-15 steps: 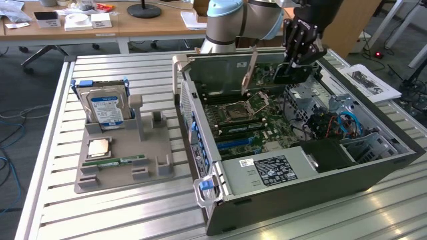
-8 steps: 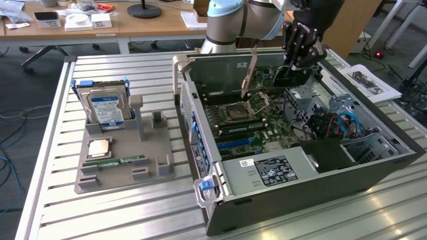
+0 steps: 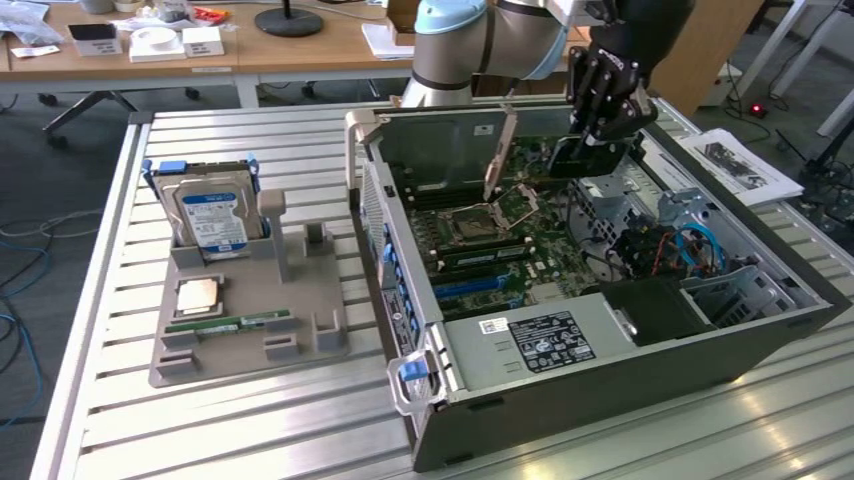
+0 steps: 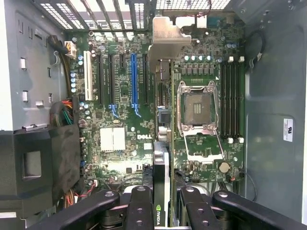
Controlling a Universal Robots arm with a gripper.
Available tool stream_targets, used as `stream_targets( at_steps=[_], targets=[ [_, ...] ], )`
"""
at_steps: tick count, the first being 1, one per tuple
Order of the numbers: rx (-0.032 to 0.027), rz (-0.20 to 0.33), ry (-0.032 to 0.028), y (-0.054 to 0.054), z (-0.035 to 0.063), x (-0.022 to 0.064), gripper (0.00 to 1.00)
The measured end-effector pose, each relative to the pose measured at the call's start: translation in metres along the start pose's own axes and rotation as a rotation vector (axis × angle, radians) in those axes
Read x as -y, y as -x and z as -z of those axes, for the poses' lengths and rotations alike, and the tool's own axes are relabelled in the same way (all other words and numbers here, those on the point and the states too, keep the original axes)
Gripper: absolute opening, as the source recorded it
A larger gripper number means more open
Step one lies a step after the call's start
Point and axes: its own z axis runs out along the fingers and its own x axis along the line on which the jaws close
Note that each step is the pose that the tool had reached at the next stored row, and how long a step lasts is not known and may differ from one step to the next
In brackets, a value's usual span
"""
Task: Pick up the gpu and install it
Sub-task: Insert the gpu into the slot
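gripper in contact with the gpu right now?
Touching. In the wrist view the gpu sits edge-on, clamped between the fingers of the gripper. The exterior view shows it hanging from the gripper over the motherboard.

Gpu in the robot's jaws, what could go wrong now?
1. The gpu hangs in the jaws above the motherboard, seemingly to one side of the long blue slot; pushed down there, it might hit board parts instead of seating.
2. The open processor socket sits close beside the card; a bump could harm it.
3. The card's silver bracket might catch on the case's slotted rear wall.
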Motion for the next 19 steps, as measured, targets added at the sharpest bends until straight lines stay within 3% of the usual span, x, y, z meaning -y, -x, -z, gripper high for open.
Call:
stream_targets(
  at_steps=[4,14,19],
  targets=[
    [0.0003,0.000,0.0000,0.000,-0.0011,0.0000,0.27],
    [0.0028,0.000,0.0001,-0.001,-0.0169,-0.0002,0.27],
    [0.0027,0.000,0.0002,-0.001,-0.0182,-0.0007,0.27]
  ],
)
